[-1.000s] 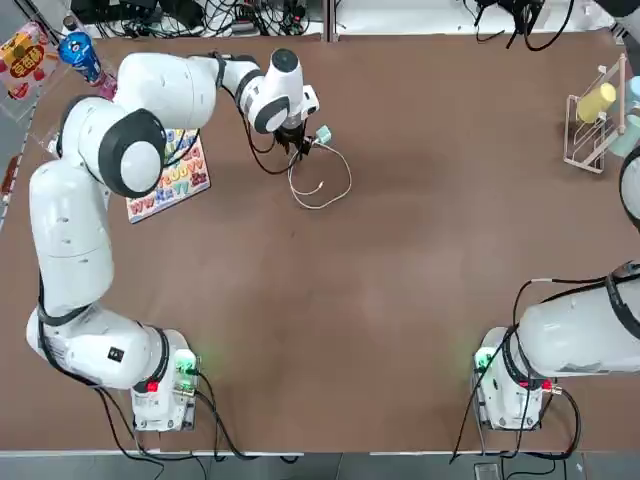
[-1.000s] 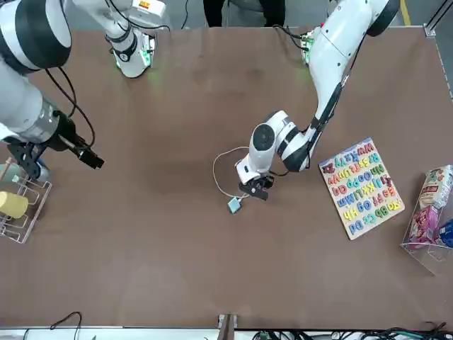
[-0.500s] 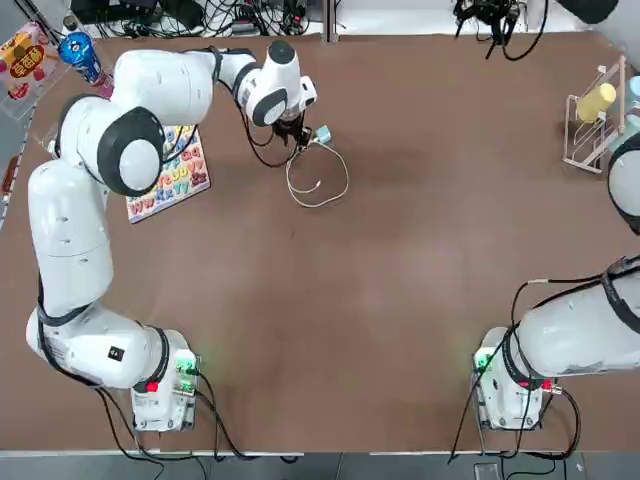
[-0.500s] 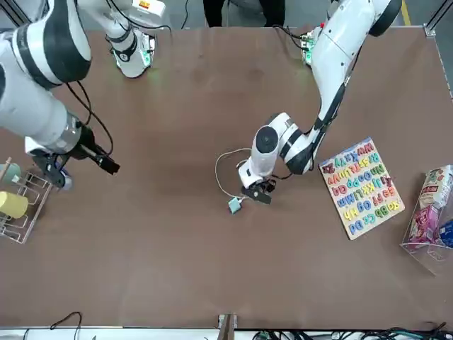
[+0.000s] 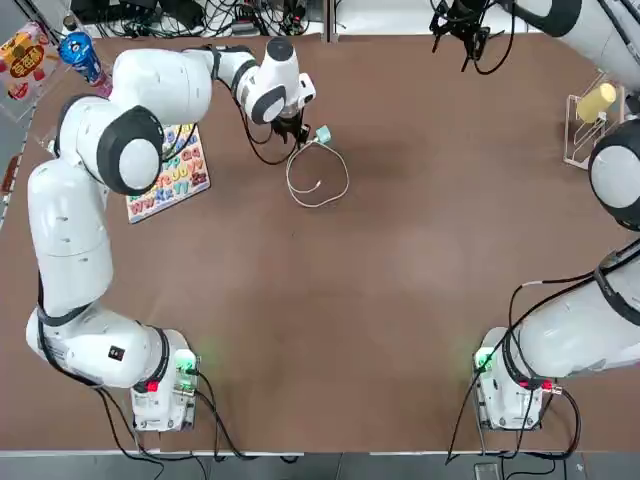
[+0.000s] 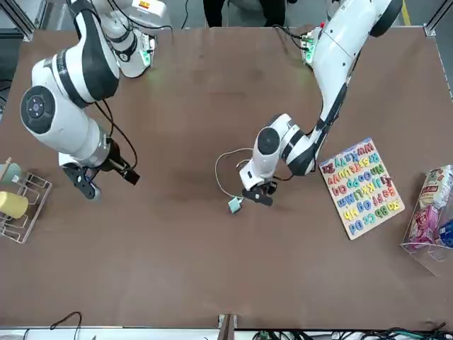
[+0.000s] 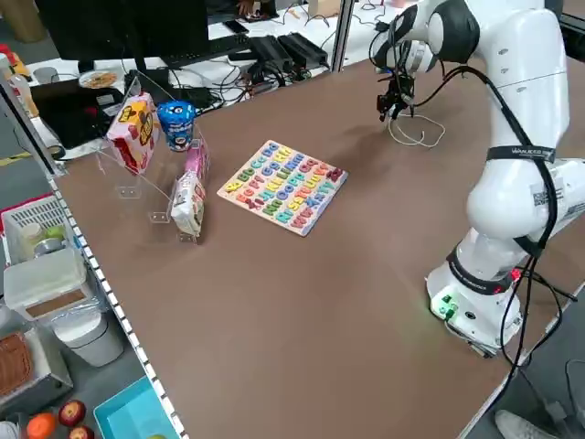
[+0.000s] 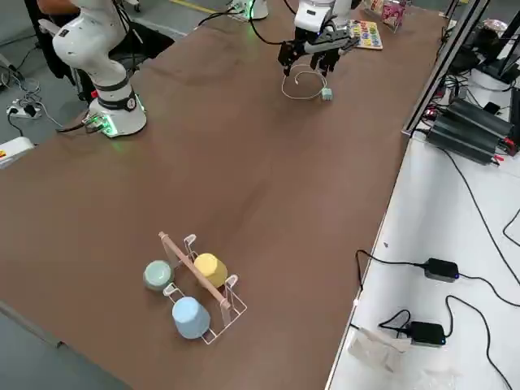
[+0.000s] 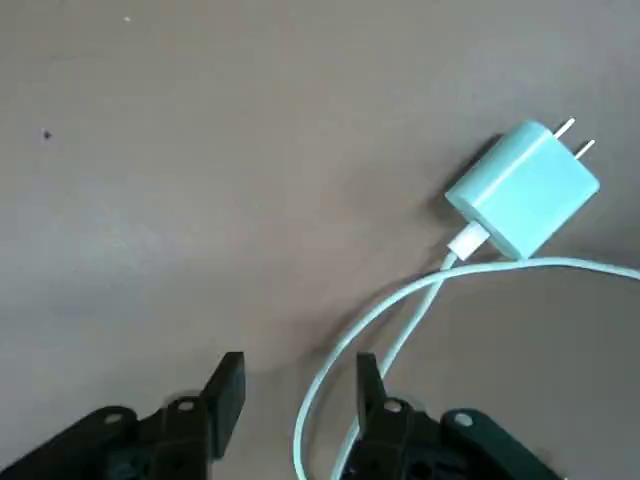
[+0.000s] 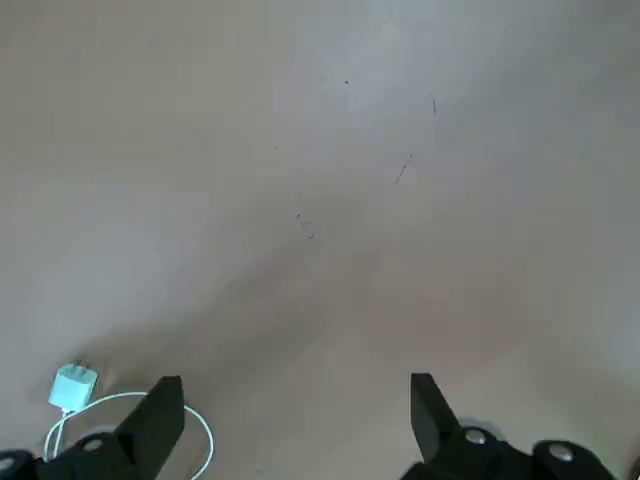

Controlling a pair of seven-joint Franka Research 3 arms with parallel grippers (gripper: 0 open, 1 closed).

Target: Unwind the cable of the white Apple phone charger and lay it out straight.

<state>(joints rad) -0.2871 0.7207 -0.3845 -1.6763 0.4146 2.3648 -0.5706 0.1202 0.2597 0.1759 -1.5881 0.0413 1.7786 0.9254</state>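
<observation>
The white Apple phone charger (image 5: 323,134) is a small pale-blue cube lying on the brown table near its far edge. Its cable (image 5: 318,185) runs from it in a loose loop toward the robot. My left gripper (image 5: 293,128) hovers low right beside the charger, open. In the left wrist view the cable (image 9: 400,320) passes between the two fingers (image 9: 228,385), close to one of them, unpinched. My right gripper (image 6: 110,183) hangs open with nothing in it, well to the right of the charger (image 6: 233,205). The right wrist view shows the charger (image 10: 73,387) off at its edge.
An alphabet puzzle board (image 5: 170,175) lies left of the charger. A clear stand with snack packs and a blue can (image 5: 80,55) sits at the far left corner. A wire rack with cups (image 5: 598,115) stands at the far right edge.
The right arm has swung in from the rack at the table's right edge toward the middle of the far side. The left gripper has edged slightly farther from the robot.
</observation>
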